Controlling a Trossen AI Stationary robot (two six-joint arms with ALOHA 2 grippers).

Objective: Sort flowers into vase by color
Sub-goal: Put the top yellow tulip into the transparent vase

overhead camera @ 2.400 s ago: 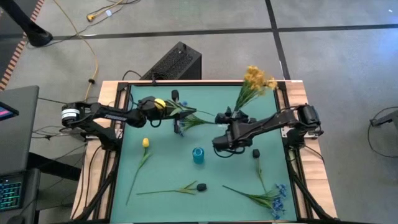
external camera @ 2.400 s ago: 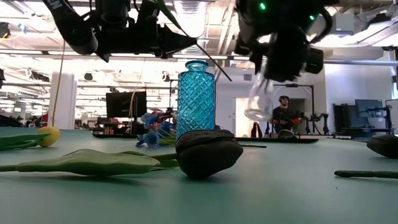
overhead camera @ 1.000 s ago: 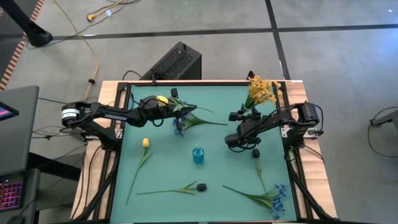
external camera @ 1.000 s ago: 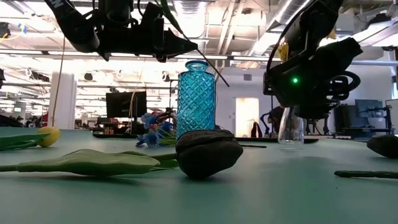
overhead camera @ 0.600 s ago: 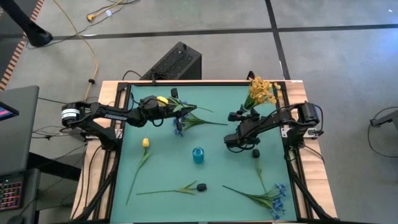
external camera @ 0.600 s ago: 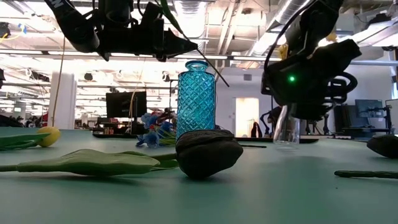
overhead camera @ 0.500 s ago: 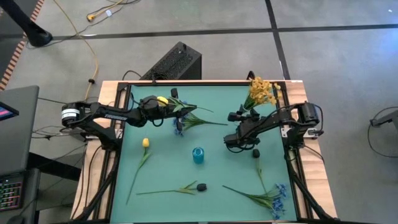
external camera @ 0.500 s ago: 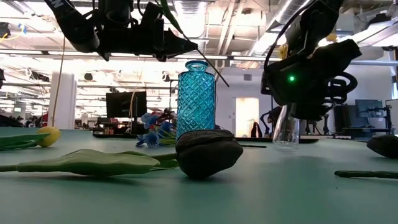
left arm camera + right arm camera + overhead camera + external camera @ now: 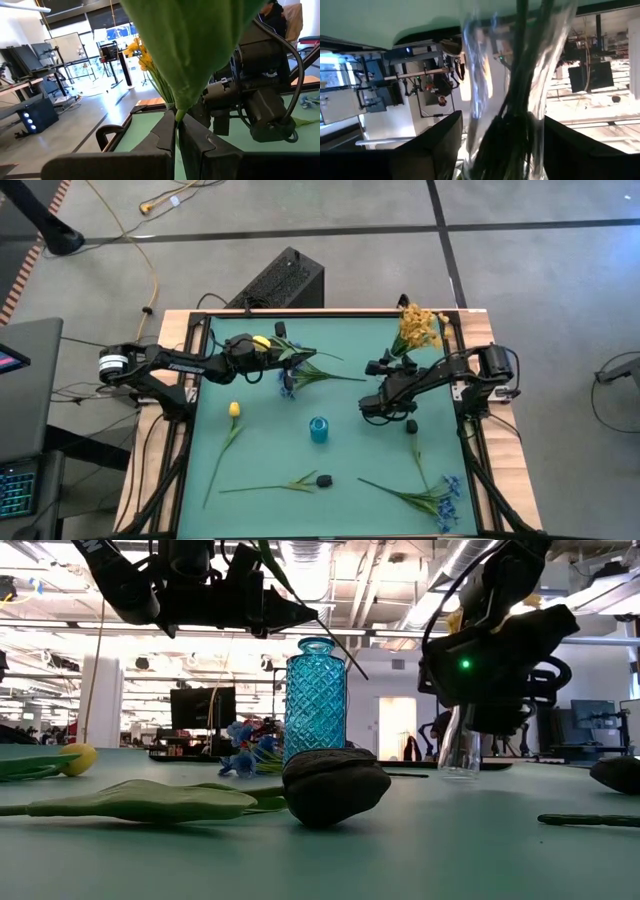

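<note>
High view: a yellow tulip with a thin green stalk and leaves [image 9: 268, 347] is clamped in the left gripper [image 9: 262, 352] near the far-left corner of the green table [image 9: 260, 450]. The right gripper [image 9: 385, 385] is placed at a clear glass vase [image 9: 398, 362] of yellow small-bloom sprays [image 9: 420, 325] by the far-right corner; a blue diamond-cut glass bottle vase [image 9: 318, 429] stands mid-table. A second yellow tulip [image 9: 234, 410] lies toward the left edge, blue small-bloom sprays [image 9: 444, 496] at the near-right corner.

Low view: the clear vase is seen standing upright on the table.

Left wrist view: fingers [image 9: 167, 131] are pinched on the stalk.

Right wrist view: wide-set fingers [image 9: 440, 137] flank the vase; contact cannot be told.
</note>
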